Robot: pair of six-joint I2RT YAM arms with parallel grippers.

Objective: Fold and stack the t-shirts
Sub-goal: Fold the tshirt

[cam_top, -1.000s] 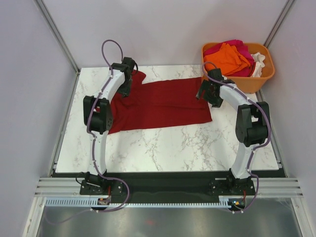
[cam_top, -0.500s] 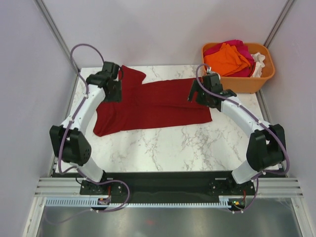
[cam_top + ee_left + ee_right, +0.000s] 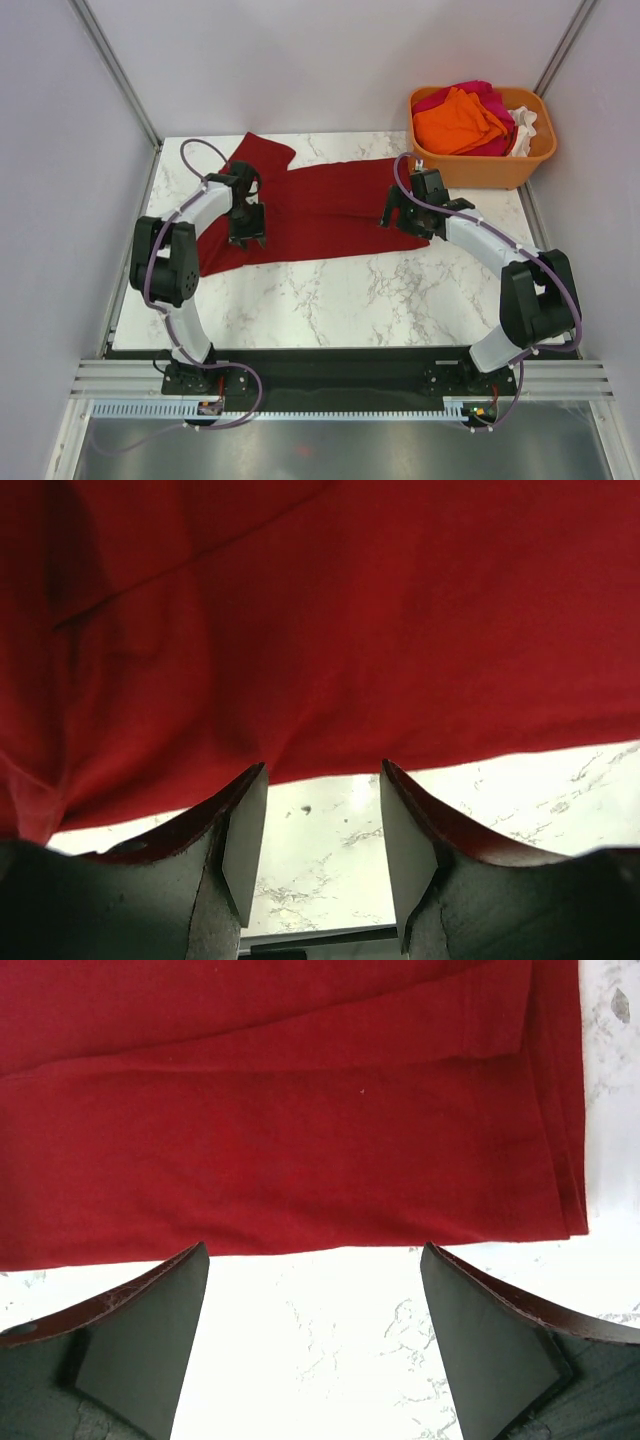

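**A:** Which step is the robot on?

**B:** It looks like the start of a later fold. The dark red cloth t-shirt lies folded lengthwise on the white marbled desk. One end is just beside the orange plastic tub and the other is well away from it.

**A:** And the two arms?

**B:** The left gripper hangs over the shirt's near hem at the end far from the tub. Its fingers are partly spread, with only hem edge and bare desk between them. The right gripper is at the hem end nearest the tub, with its fingers spread wide and pinching nothing.

**A:** What does the next move call for?

**B:** Probably both grippers drop onto that hem, slip a finger under the cloth and close together. That way the edge lifts evenly and doesn't drag into wrinkles.

**A:** And the rest?

**B:** The bright orange shirt, the magenta-pink shirt and the white shirt sit heaped inside the tub, not yet folded.
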